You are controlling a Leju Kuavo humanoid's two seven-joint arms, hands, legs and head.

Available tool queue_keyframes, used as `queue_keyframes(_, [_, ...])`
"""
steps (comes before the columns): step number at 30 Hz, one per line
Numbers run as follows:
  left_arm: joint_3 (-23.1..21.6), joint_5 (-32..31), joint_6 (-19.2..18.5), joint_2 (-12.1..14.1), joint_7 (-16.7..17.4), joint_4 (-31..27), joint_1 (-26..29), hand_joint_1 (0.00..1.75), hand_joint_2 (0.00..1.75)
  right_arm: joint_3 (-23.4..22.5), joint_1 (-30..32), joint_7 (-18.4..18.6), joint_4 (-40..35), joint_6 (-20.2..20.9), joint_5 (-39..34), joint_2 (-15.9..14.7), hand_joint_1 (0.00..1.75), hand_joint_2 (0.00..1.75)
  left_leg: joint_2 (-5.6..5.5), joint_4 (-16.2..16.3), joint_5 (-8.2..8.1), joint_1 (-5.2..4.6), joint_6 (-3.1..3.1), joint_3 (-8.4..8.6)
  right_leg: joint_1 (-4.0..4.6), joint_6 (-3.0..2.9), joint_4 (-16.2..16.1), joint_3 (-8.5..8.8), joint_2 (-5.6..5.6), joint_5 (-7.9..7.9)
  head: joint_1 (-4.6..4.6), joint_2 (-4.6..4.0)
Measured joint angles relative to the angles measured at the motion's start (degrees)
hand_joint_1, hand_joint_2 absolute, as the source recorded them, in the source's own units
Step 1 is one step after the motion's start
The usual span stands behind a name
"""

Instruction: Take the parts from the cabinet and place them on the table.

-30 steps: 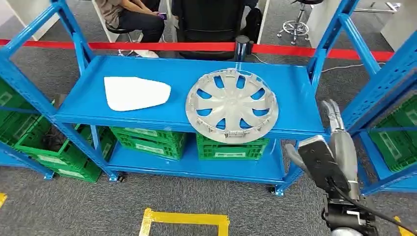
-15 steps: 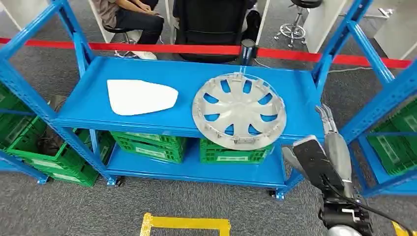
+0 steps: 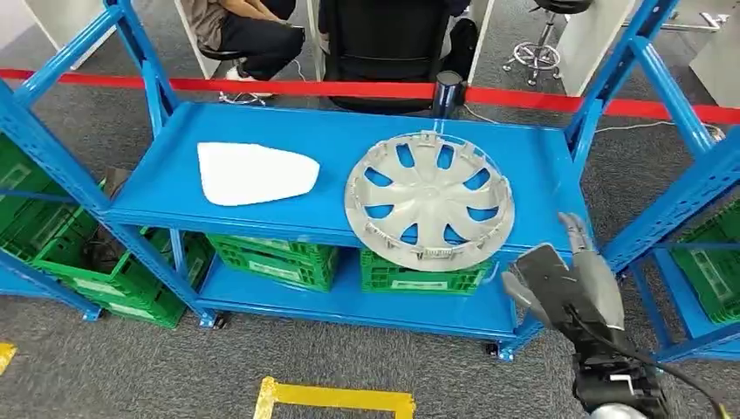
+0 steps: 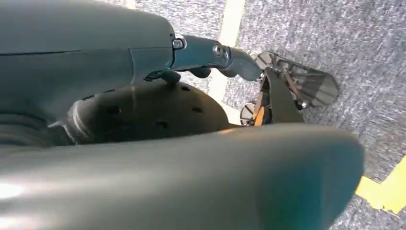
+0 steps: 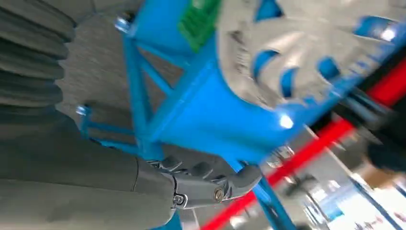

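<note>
A silver hubcap [image 3: 428, 199] lies flat on the right half of the blue cabinet's top shelf [image 3: 174, 188], its rim overhanging the front edge. To its left on the same shelf lies a flat white part [image 3: 256, 172]. My right hand [image 3: 593, 266] is raised by the shelf's front right corner, to the right of the hubcap and apart from it, fingers stretched out and holding nothing. In the right wrist view the hand [image 5: 201, 179] sits below the shelf edge, with the hubcap [image 5: 297, 52] beyond. My left hand [image 4: 158, 105] hangs over the carpet, fingers extended and holding nothing.
Green crates [image 3: 419, 271] fill the lower shelf, and more stand at the left [image 3: 52, 244] and right [image 3: 711, 279]. A slanted blue frame [image 3: 663, 205] rises just right of my right hand. Red barrier tape [image 3: 262, 85], a seated person [image 3: 244, 35] and a chair lie behind. Yellow floor tape [image 3: 332, 397] lies in front.
The whole picture has shifted a little, so the camera moved. My right hand now sits lower and somewhat nearer the hubcap's right rim. The parts on the shelf have not moved.
</note>
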Motion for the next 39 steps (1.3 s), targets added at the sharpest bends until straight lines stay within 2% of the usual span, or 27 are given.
queue_keyframes(6, [-0.04, 0.13, -0.42, 0.09, 0.92, 0.02, 0.02, 0.00, 0.00, 1.18, -1.89, 2.99, 3.06, 4.85, -2.01, -1.33, 0.00, 1.75, 0.00, -0.51, 0.28, 0.01, -0.45, 0.06, 0.01, -0.34, 0.01, -0.01, 0.00, 0.01, -0.68, 0.00])
queue_keyframes(11, [-0.59, 0.09, -0.77, 0.22, 1.05, 0.02, 0.01, 0.00, 0.00, 3.57, -5.78, 2.93, 8.20, 9.88, -0.72, -1.97, 0.00, 1.75, 0.00, -0.56, 0.46, 0.00, -0.71, 0.08, 0.01, -0.50, 0.04, -0.04, 0.00, 0.06, -0.81, 0.00])
queue_keyframes(14, [-1.07, 0.17, -0.96, 0.31, 1.07, 0.02, 0.00, 0.00, 0.00, 5.47, -8.39, 2.18, 11.17, 11.36, 1.56, -1.88, 0.00, 1.75, -0.01, -0.56, 0.51, -0.04, -0.75, 0.08, 0.01, -0.60, 0.04, -0.04, -0.01, 0.14, -0.85, 0.00])
queue_keyframes(19, [-1.51, 0.83, -1.01, 0.33, 0.96, 0.04, -0.03, 0.00, 0.00, 8.96, -12.32, -0.73, 14.38, 11.73, 8.73, -0.76, 0.00, 1.75, -0.01, -0.56, 0.53, -0.16, -0.72, 0.07, -0.11, -0.53, 0.03, -0.04, -0.01, 0.20, -0.87, 0.00])
queue_keyframes(23, [-1.79, 1.33, -0.92, 0.33, 0.83, 0.04, -0.03, 0.00, 0.00, 10.69, -14.23, -3.50, 15.34, 10.47, 16.27, 0.44, 0.00, 1.75, -0.05, -0.56, 0.54, -0.20, -0.71, 0.06, -0.15, -0.52, 0.01, -0.04, -0.04, 0.19, -0.94, 0.00])
queue_keyframes(28, [-2.30, 1.33, -0.90, 0.42, 0.83, 0.04, -0.03, 0.00, 0.00, 11.82, -14.93, -3.94, 16.17, 10.23, 16.88, 1.14, 0.00, 1.75, -0.04, -0.56, 0.52, -0.23, -0.69, 0.04, -0.18, -0.52, -0.02, -0.04, -0.04, 0.19, -0.94, 0.00])
queue_keyframes(34, [-2.80, 1.64, -0.90, 0.57, 0.68, 0.07, -0.02, 0.00, 0.00, 12.33, -15.57, -5.77, 17.07, 7.69, 19.65, 1.57, 0.00, 1.75, -0.03, -0.56, 0.51, -0.24, -0.68, 0.04, -0.19, -0.51, -0.04, -0.04, -0.03, 0.20, -1.03, 0.00])
queue_keyframes(39, [-3.10, 1.64, -1.05, 0.63, 0.68, 0.07, -0.02, 0.00, 0.00, 12.33, -17.65, -4.92, 17.75, 10.13, 20.03, 1.73, 0.00, 1.75, -0.03, -0.56, 0.52, -0.24, -0.68, 0.05, -0.19, -0.48, -0.04, -0.04, -0.03, 0.22, -1.03, 0.00])
